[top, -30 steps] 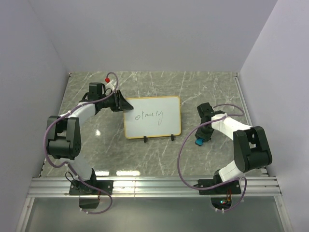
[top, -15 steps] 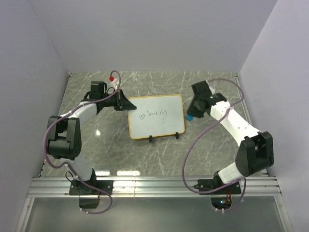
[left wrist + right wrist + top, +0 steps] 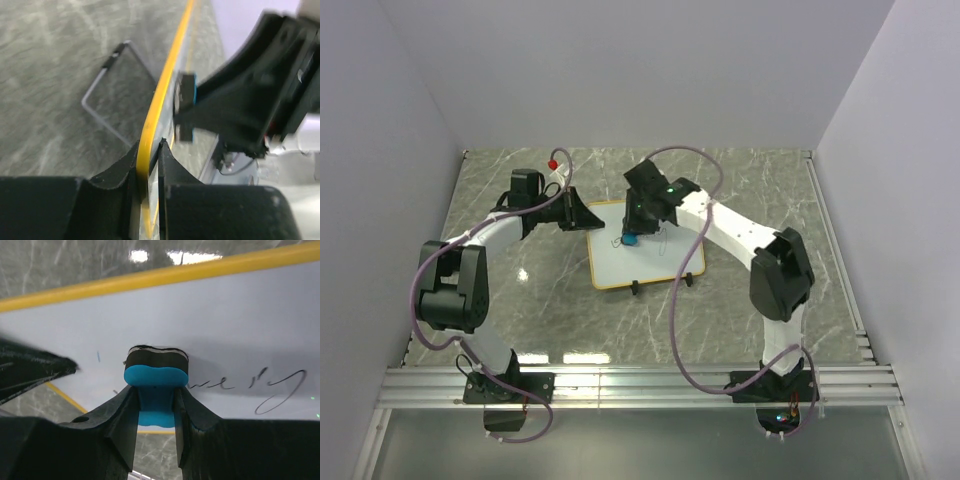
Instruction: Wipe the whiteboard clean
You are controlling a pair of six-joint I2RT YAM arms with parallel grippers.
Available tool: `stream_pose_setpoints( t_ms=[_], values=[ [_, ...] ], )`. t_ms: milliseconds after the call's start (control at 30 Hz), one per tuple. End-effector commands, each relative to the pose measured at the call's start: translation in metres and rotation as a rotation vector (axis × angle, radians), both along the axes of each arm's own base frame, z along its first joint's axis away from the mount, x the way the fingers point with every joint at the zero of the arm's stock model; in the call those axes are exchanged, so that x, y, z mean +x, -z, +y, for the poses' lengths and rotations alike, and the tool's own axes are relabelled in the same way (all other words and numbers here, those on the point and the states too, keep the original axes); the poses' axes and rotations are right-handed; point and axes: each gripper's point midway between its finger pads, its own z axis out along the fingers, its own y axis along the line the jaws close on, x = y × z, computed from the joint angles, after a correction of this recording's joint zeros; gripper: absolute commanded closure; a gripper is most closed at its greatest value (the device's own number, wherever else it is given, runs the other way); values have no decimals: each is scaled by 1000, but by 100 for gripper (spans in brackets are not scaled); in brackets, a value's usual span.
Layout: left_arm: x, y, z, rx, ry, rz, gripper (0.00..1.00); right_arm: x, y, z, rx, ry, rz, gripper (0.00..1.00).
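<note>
Light, stiff, likely to skid: the left pincer (image 3: 148,150) clamps the whiteboard (image 3: 650,265) by its left frame edge, the right pincer (image 3: 156,395) grips the eraser (image 3: 156,376).

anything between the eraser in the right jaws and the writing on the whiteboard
Nothing visible. The eraser in the right jaws is at the whiteboard face, only bare white surface between it and the writing. The left jaws clamp the board's edge on the eraser's other side.
</note>
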Motion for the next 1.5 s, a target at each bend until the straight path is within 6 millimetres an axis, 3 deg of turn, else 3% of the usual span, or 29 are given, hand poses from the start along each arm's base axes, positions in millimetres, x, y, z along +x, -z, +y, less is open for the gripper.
stream_pose_setpoints(
  t_ms=[0,267,400,567,700,733,800,833,1000,1100,1200,1233,1333,1400,1467],
  values=[
    [6,31,-1,132,-86,39,100,-3,-9,24,19,-72,-14,100],
    [0,34,-3,131,-95,69,100,-26,-7,80,44,-211,-12,100],
    [1,31,-4,128,-91,71,100,-37,8,85,30,-236,13,100],
    [-1,25,-4,124,-87,75,100,-36,36,58,-37,-170,23,100],
    [-6,22,-2,139,-89,71,100,-20,54,17,-34,-42,57,100],
    [-7,23,-1,147,-90,72,100,-13,60,-3,-26,9,65,100],
    [-8,23,0,155,-91,71,100,-8,67,-25,-30,55,73,100],
    [-9,24,0,159,-89,72,100,-6,75,-47,-40,97,93,100],
    [-10,26,0,174,-87,64,100,-5,87,-76,-88,116,112,100],
    [-9,26,0,182,-96,58,100,-4,82,-68,-81,102,110,100],
    [-9,26,-1,182,-95,59,100,-4,67,-42,-71,47,81,100],
    [-9,25,-2,183,-93,58,100,3,50,-27,-48,25,45,100],
    [-9,27,-3,186,-95,61,100,-6,27,17,-14,-96,-3,100],
    [-9,27,-3,189,-93,61,100,-17,15,45,-3,-187,-37,100],
    [-9,27,-4,189,-89,63,100,-25,13,59,8,-244,-44,100]
  ],
)
